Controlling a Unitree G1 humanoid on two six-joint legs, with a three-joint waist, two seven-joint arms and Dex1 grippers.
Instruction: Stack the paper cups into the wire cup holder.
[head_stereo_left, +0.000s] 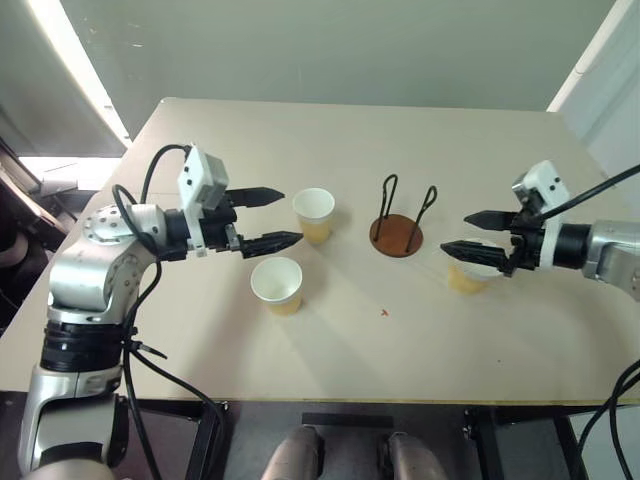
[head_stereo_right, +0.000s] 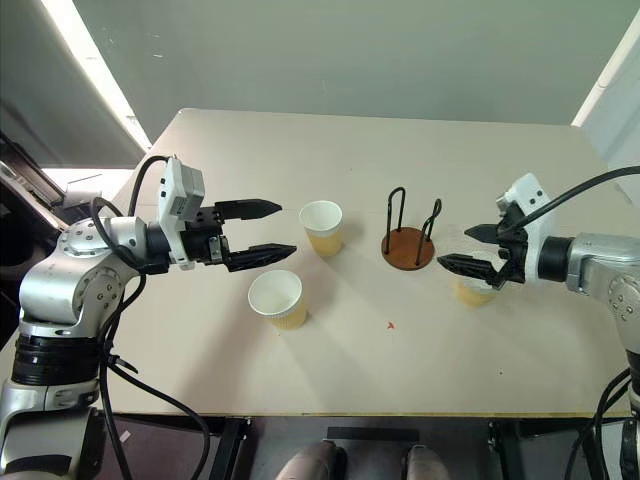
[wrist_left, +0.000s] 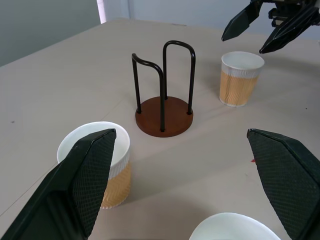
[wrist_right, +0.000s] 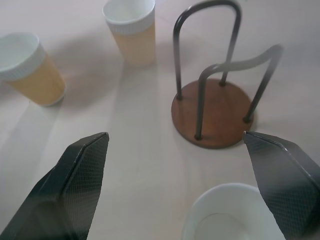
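Three paper cups (head_stereo_left: 314, 214) stand upright on the counter (head_stereo_left: 520, 340) around the empty wire cup holder (head_stereo_left: 397, 233), two to its left, one just right. Both grippers, left (head_stereo_left: 268, 217) and right (head_stereo_left: 462, 231), hover with fingers spread, grasping nothing; bare counter surrounds the holder, well clear of every edge.
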